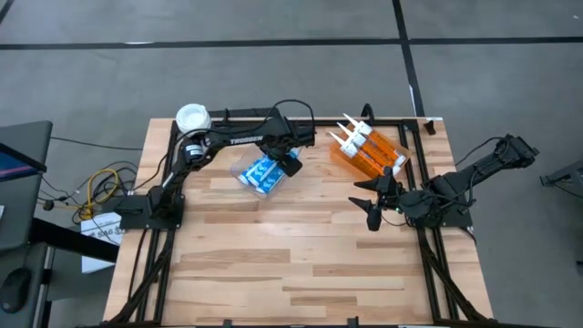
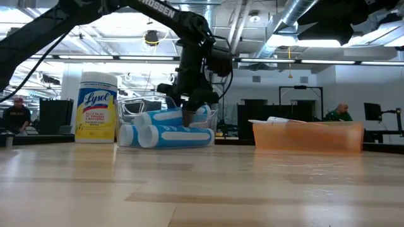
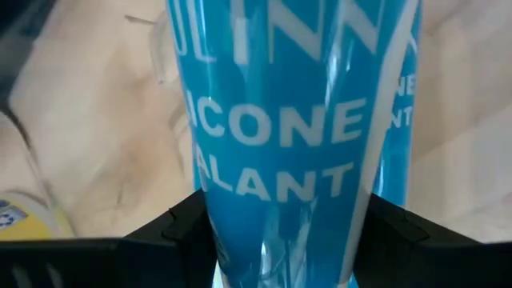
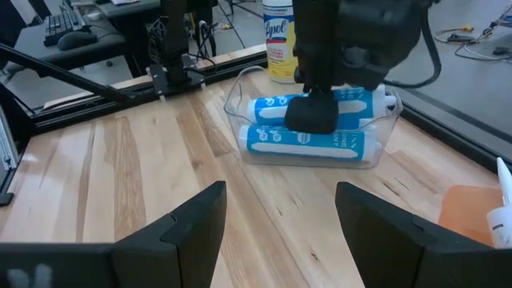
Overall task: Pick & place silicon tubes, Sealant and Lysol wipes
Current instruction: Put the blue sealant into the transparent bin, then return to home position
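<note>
Blue silicone sealant cartridges [image 4: 308, 144] lie on their sides in a clear tray [image 4: 236, 100] at the table's far middle. My left gripper [image 1: 290, 164] reaches down into the tray and is shut on the upper blue cartridge [image 3: 280, 120]. It also shows in the low view [image 2: 189, 116]. Orange cartridges [image 1: 364, 146] lie in an orange tray [image 2: 309, 135] at the far right. The Lysol wipes canister [image 2: 96, 107] stands upright at the far left. My right gripper [image 4: 280, 232] is open and empty above the table's right side [image 1: 375, 205]. My left gripper pinches the blue cartridge's round body [image 3: 232, 216] between its two fingers [image 3: 180, 236], about mid-length. The fingers come from above, pointing down, and lie across the cartridge. The cartridge lies level in the clear tray on the other blue cartridges [image 2: 167, 135].
Bare wooden table spreads over the near half [image 1: 301, 273]. A black frame rail [image 1: 319, 117] runs along the far edge. Cables [image 1: 100, 187] hang off the table's left side. People sit in the room beyond the table [image 2: 341, 112].
</note>
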Action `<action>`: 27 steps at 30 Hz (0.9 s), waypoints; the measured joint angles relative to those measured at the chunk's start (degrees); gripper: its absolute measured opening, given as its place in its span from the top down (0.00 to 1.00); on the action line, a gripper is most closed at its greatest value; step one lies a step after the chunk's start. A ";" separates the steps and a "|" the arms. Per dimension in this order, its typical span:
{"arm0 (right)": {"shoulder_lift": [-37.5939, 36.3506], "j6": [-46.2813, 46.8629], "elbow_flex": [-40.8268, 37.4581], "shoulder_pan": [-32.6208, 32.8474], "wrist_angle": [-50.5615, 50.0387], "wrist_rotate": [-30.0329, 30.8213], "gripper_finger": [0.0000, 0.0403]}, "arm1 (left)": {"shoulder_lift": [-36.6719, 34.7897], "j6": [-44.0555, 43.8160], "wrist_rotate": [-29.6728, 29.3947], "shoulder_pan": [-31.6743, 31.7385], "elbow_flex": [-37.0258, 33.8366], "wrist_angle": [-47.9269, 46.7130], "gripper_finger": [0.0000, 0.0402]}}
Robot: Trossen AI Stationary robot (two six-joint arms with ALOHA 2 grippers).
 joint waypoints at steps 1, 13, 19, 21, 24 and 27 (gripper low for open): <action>0.00 0.02 0.00 0.00 0.02 -0.02 0.44 | -0.10 -0.08 0.12 0.00 -0.23 0.69 0.50; 0.00 0.02 0.00 0.00 1.26 -0.13 0.44 | -0.88 -3.24 0.68 -0.93 -0.38 -5.02 0.35; 0.00 0.00 0.00 0.00 1.36 -0.28 0.44 | -3.74 -4.09 -1.17 -2.01 -0.38 -7.69 0.34; 0.00 0.00 0.00 0.00 1.36 -0.28 0.44 | -6.22 -5.13 -2.34 -2.47 -0.38 -7.92 0.34; -0.15 -0.04 0.00 0.00 1.34 -0.28 0.44 | -11.19 -5.26 -6.35 -3.76 -0.38 -7.36 0.34; -0.48 -0.88 -0.02 0.00 1.25 -0.40 0.44 | -17.44 -4.86 -10.60 -5.74 -0.41 -4.70 0.34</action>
